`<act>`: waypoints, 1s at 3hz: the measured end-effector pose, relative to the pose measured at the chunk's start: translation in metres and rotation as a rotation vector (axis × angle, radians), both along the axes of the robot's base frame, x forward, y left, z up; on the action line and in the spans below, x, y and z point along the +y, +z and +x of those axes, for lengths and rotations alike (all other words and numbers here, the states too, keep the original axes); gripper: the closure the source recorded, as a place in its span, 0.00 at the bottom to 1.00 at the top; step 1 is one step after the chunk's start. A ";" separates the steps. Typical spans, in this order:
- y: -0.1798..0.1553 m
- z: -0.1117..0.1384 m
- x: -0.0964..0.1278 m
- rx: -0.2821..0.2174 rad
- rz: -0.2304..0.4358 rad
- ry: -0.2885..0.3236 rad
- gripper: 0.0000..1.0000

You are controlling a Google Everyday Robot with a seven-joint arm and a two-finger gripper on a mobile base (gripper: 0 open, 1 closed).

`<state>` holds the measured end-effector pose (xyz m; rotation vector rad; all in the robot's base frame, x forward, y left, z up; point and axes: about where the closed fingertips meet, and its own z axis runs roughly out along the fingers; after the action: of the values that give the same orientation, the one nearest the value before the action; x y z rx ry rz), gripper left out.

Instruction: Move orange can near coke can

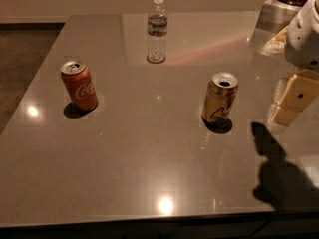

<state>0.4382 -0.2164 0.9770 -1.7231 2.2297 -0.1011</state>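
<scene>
The orange can (pixel 220 99), golden-tan with dark script and an opened silver top, stands upright right of the table's middle. The coke can (pixel 79 85), red with white script, stands upright at the left of the table, well apart from the orange can. My gripper (pixel 288 105) hangs at the right edge of the view, cream-coloured below a white arm housing (pixel 305 31). It is to the right of the orange can, apart from it, and holds nothing that I can see. Its shadow (pixel 279 168) falls on the table near the front right.
A clear plastic water bottle (pixel 157 30) stands upright at the back middle of the grey glossy table (pixel 149 153). A metal container of brown snacks (pixel 286 4) stands at the back right corner. The table's front edge runs along the bottom; dark floor lies at left.
</scene>
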 end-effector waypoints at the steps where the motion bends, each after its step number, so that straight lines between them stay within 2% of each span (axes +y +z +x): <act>1: 0.001 0.000 0.000 -0.003 0.001 -0.001 0.00; 2: -0.004 0.009 0.009 -0.019 0.043 -0.025 0.00; 3: -0.015 0.021 0.029 -0.032 0.130 -0.066 0.00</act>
<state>0.4595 -0.1879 0.9616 -1.5701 2.2183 0.0006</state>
